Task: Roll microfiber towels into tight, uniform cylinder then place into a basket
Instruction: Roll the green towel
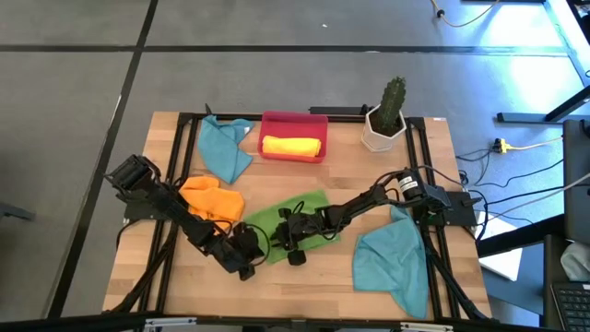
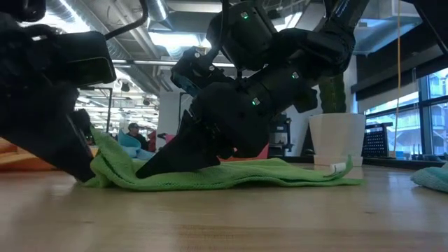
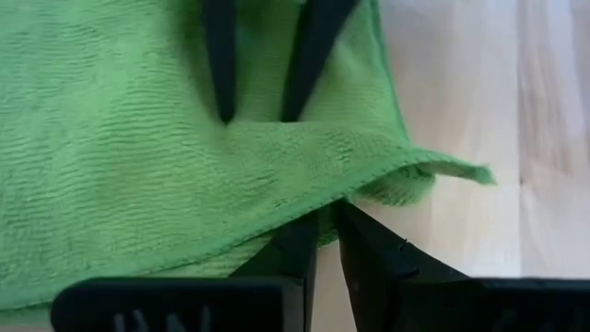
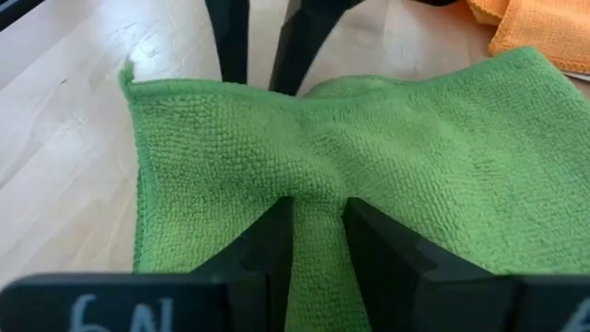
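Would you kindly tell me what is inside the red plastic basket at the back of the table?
The shallow red plastic basket holds one rolled yellow microfiber towel. Whatever lies beneath that roll is covered.

White handwritten characters reading roughly "6N" are showing on the dark body of the right gripper [image 4: 318,231] in its wrist view; the stroke after them is running off the edge, unreadable.
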